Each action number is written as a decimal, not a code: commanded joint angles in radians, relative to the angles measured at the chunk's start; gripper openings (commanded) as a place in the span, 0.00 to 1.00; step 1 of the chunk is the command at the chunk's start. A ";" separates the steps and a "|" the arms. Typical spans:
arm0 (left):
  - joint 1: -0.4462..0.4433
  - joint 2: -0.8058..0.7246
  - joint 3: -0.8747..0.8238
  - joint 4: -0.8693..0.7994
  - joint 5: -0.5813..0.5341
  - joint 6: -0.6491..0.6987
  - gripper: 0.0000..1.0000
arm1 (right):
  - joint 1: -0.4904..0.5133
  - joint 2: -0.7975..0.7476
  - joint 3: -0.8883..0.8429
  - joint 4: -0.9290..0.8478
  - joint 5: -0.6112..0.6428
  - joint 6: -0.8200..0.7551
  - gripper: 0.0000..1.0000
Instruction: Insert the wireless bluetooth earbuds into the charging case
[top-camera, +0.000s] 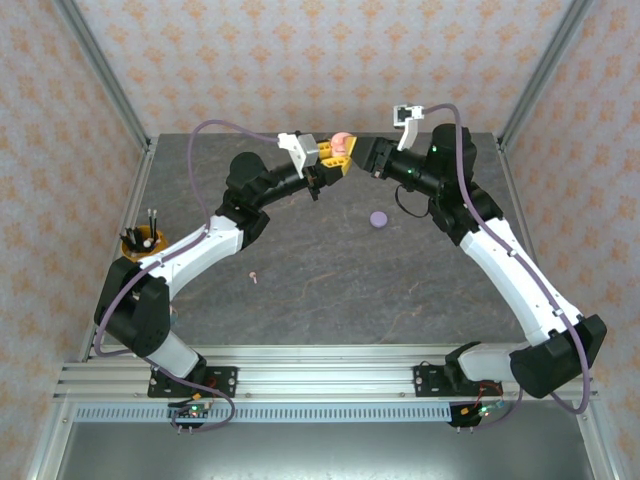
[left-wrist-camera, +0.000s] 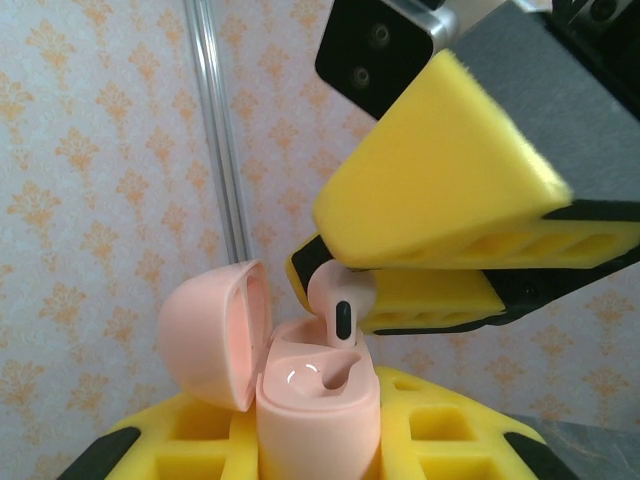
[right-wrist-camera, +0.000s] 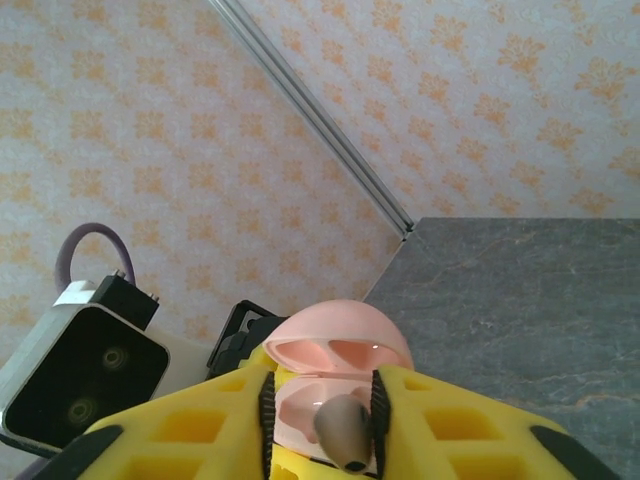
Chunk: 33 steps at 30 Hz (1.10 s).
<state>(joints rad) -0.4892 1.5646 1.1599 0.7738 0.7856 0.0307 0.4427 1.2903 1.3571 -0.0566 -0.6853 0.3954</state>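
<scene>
Your left gripper (top-camera: 328, 158) clamps the open pink case (left-wrist-camera: 318, 400); your right gripper (right-wrist-camera: 320, 405) brackets a pink earbud (left-wrist-camera: 338, 300), grip unclear.

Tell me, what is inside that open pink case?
A pale pink earbud dips into the far side of the pink case, between the right fingers. The near slot looks empty. How deep the stem goes is hidden.
</scene>
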 joint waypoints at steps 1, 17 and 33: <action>-0.005 -0.006 0.029 0.070 -0.005 -0.007 0.00 | 0.012 0.005 0.019 -0.096 0.016 -0.029 0.38; -0.004 -0.059 -0.060 0.075 -0.065 -0.011 0.00 | -0.022 -0.061 0.065 -0.105 0.079 0.043 0.71; 0.064 -0.273 -0.281 0.043 -0.409 0.006 0.00 | -0.009 -0.125 -0.160 -0.234 0.118 0.163 0.74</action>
<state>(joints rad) -0.4477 1.3621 0.9043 0.7959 0.4725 0.0315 0.4252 1.1252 1.2541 -0.2489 -0.5648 0.5163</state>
